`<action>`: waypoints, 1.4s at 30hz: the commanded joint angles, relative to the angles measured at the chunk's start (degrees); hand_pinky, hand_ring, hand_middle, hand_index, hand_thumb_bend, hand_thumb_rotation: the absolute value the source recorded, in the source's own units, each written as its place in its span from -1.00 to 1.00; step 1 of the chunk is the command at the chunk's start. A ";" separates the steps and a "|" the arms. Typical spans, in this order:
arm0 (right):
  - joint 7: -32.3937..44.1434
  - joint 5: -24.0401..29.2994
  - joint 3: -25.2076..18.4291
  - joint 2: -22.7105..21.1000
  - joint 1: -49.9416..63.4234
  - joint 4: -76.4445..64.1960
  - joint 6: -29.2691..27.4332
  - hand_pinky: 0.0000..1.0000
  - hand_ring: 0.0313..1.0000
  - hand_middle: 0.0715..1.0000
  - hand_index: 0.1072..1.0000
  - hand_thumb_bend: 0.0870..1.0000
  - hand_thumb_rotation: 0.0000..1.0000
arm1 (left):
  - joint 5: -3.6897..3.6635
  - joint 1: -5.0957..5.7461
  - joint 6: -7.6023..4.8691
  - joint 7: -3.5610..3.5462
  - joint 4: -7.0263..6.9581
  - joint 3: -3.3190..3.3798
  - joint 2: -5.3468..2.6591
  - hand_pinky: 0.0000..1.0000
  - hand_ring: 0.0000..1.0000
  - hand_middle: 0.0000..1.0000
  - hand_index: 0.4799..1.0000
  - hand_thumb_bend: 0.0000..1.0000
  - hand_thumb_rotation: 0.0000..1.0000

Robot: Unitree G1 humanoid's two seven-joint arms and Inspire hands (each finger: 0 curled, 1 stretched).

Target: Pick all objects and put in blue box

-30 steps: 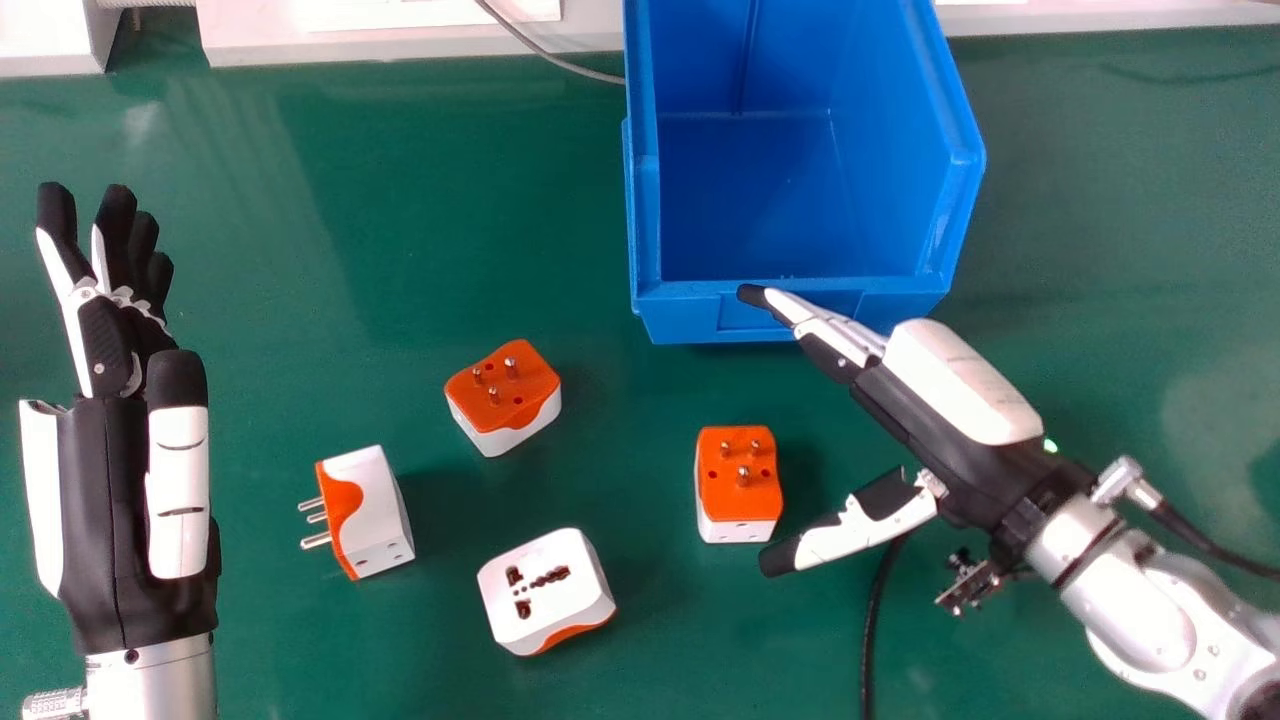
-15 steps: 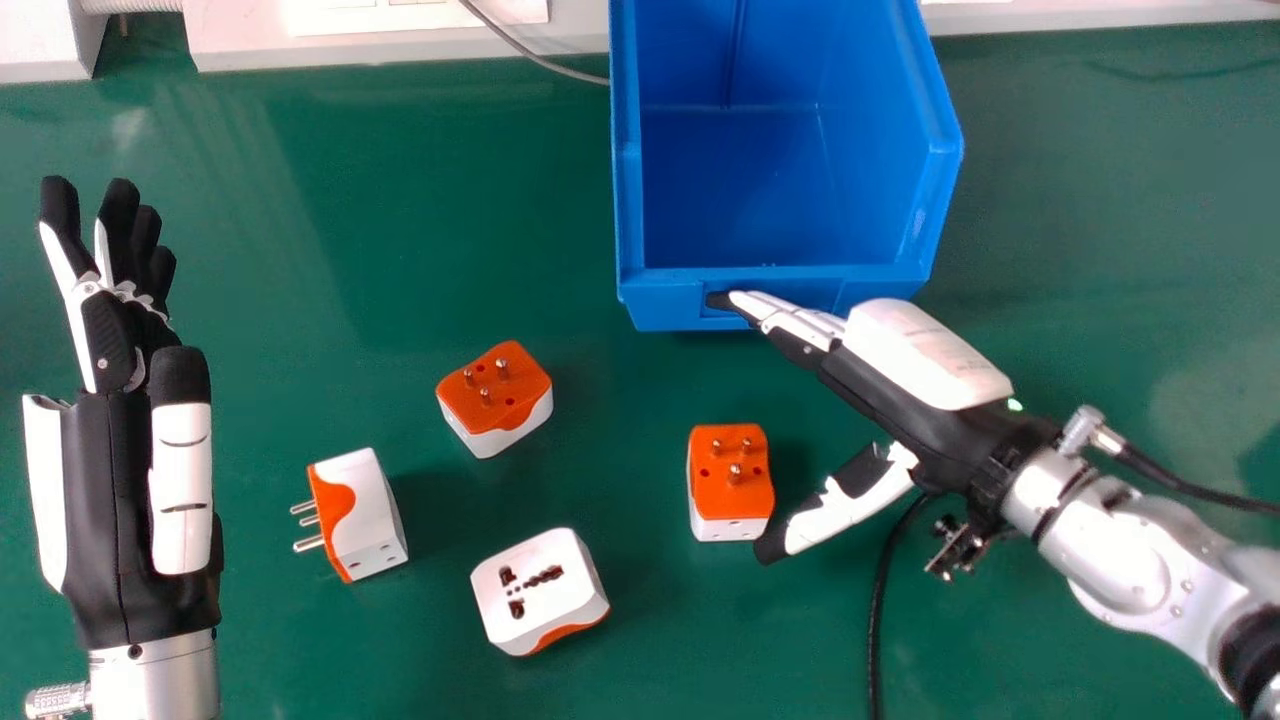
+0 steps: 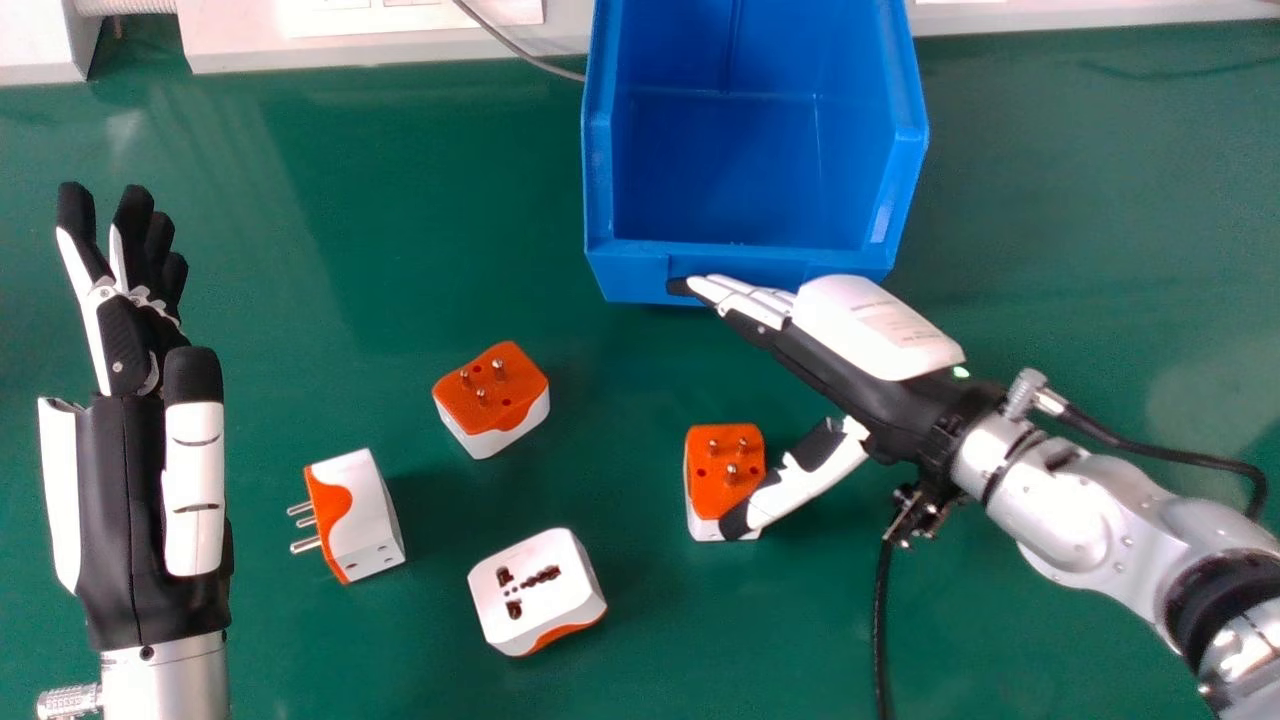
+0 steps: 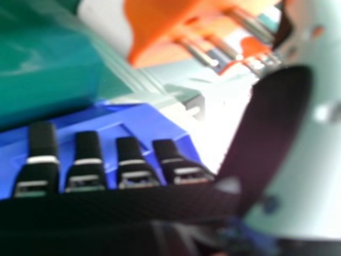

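In the head view my right hand (image 3: 850, 370) is open above the orange and white adapter (image 3: 724, 470), its thumb tip overlapping the adapter's near right corner; I cannot tell whether they touch. That adapter (image 4: 160, 26), pins showing, also appears in the right hand view beside my right hand (image 4: 186, 208). Farther left on the table lie an adapter with its orange side up (image 3: 490, 398), a white-topped adapter (image 3: 535, 590) and one on its side with pins pointing left (image 3: 355, 515). The blue box (image 3: 740, 262) stands beyond them, its visible floor bare. My left hand (image 3: 120, 500) is open at the far left.
A green table (image 3: 400, 250) carries everything. A pale ledge (image 3: 380, 50) runs along its back edge, with a thin grey cable (image 3: 520, 52) reaching the box. A black cable (image 3: 880, 620) hangs below my right wrist.
My right hand has moved left, bringing its thumb over the adapter's corner. The head view has shifted slightly, and the box stands a little farther left and back in it.
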 commanded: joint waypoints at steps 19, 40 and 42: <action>16.39 -9.59 17.10 3.24 4.36 -14.72 20.28 0.51 0.77 0.84 0.87 1.00 -0.27 | 1.89 0.19 -1.11 1.88 -1.84 0.21 0.03 1.00 1.00 1.00 1.00 0.00 0.98; 1.72 -7.19 15.57 2.14 6.51 -14.99 14.27 -0.07 0.23 0.44 0.56 1.00 -0.53 | 1.42 -0.13 -1.81 1.62 -0.72 -0.25 0.42 1.00 1.00 1.00 0.99 -0.04 1.00; 1.14 -6.94 15.31 2.00 6.80 -15.40 13.44 -0.11 0.17 0.39 0.54 1.00 -0.54 | 1.33 -0.13 -1.73 1.62 -0.78 -0.25 0.40 1.00 1.00 1.00 0.99 -0.04 1.00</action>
